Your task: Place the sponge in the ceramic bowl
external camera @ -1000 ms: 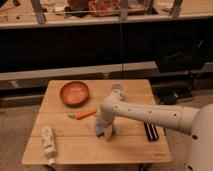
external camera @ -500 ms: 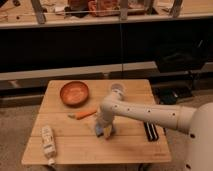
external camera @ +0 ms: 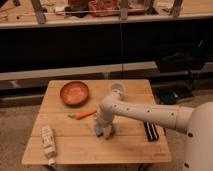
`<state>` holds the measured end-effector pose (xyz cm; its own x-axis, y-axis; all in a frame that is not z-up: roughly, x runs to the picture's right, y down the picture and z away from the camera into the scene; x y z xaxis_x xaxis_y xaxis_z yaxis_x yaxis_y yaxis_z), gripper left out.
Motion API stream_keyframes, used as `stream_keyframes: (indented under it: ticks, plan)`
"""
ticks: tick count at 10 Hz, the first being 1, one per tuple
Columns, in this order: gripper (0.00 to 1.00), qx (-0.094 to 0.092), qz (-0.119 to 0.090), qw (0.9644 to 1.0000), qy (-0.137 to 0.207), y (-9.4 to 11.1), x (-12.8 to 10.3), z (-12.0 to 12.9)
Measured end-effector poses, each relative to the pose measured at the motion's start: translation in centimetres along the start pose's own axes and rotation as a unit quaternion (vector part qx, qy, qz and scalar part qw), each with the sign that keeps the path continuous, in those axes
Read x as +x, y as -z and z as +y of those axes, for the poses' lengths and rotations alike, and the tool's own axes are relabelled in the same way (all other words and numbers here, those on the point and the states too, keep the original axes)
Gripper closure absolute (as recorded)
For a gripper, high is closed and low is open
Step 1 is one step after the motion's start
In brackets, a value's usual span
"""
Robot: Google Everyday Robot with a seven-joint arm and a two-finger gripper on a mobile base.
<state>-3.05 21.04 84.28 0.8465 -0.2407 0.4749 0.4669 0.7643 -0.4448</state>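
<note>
The sponge (external camera: 100, 131), a small whitish-yellow piece, lies on the wooden table (external camera: 130, 150) near its middle front. My gripper (external camera: 105, 132) points down right at the sponge and has its fingers on both sides of it, so part of the sponge is hidden. The white arm (external camera: 145, 113) reaches in from the right. The ceramic bowl (external camera: 75, 93), orange-brown and round, sits at the table's back left, well apart from the gripper, with nothing in it.
An orange carrot (external camera: 84, 114) lies between the bowl and the gripper. A white bottle (external camera: 48, 142) lies at the front left. A clear cup (external camera: 117, 89) stands at the back middle. A black ridged bar (external camera: 151, 131) lies to the right of the gripper.
</note>
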Motion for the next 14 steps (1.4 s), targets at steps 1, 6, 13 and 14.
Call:
stream_keyframes:
  ticks: [1,6,13,14]
  plan:
    - [0.55,0.000,-0.004,1.0000,-0.002,-0.1,-0.1,0.0]
    - [1.00,0.006,0.004,1.0000,-0.004,0.7,0.1,-2.1]
    - [1.00,0.015,0.016,0.9996,-0.017,2.8,0.6,-7.5]
    - [1.00,0.017,0.018,0.9996,-0.016,3.2,0.7,-8.8]
